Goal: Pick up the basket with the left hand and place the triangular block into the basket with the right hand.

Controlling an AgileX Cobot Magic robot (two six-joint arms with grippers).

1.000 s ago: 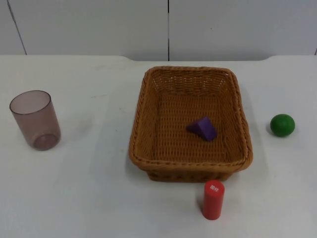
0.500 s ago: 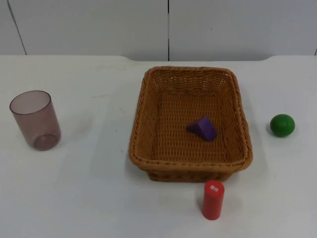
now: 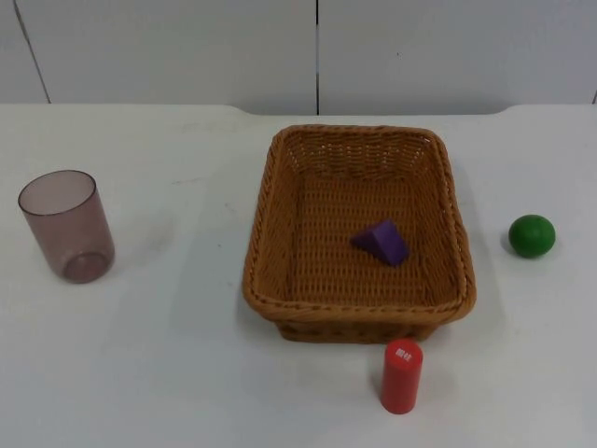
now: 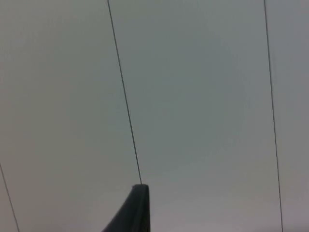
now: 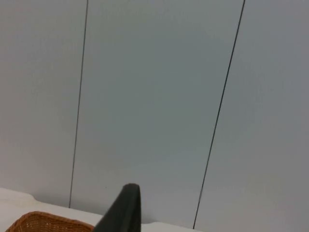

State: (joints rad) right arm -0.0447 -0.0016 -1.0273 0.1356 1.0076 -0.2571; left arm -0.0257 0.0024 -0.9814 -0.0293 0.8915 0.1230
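A brown wicker basket (image 3: 263,233) stands on the white table a little right of centre. Inside it, right of the middle of its floor, lies the purple triangular block (image 3: 381,242). My left gripper (image 4: 136,212) is held high and points at the grey partition wall, away from the table; that arm waits. My right gripper (image 5: 123,212) is also raised toward the wall, with a corner of the basket's rim (image 5: 43,220) at the lower left of its view. Nothing touches the basket or the block.
A smoky-purple transparent cup (image 3: 65,224) stands upright at the left of the table. A green ball (image 3: 532,235) lies right of the basket. A red cylinder (image 3: 401,375) stands upright just in front of the basket's near right corner.
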